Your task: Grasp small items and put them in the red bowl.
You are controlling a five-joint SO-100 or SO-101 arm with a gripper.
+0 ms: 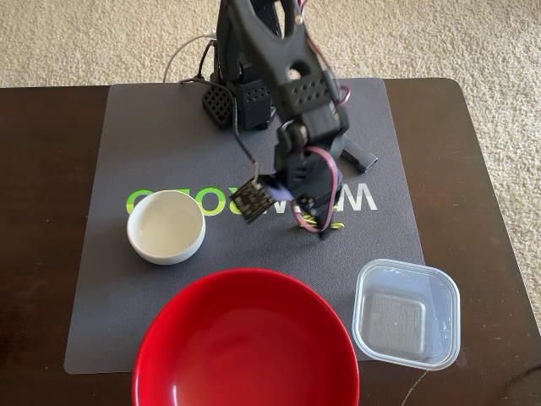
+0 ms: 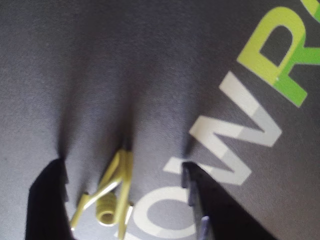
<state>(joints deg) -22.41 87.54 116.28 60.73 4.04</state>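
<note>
In the wrist view my gripper (image 2: 122, 165) is open and low over the grey mat, one dark finger (image 2: 47, 200) on each side of the yellow-green clothespin clip (image 2: 110, 197), which lies flat between them. In the fixed view the gripper (image 1: 324, 230) points down at the mat's middle right, and only a bit of the clip (image 1: 336, 225) shows beside it. The dark grey oblong clip (image 1: 357, 156) lies behind the arm. The clear square container (image 1: 407, 313) stands at the front right, the small white bowl (image 1: 166, 226) at the left, and the red bowl (image 1: 245, 347) at the front centre.
The grey mat (image 1: 110, 279) with white and green lettering covers the dark wooden table (image 1: 473, 169). The arm's base (image 1: 245, 93) stands at the mat's far edge, with a white cable behind it. Beige carpet surrounds the table.
</note>
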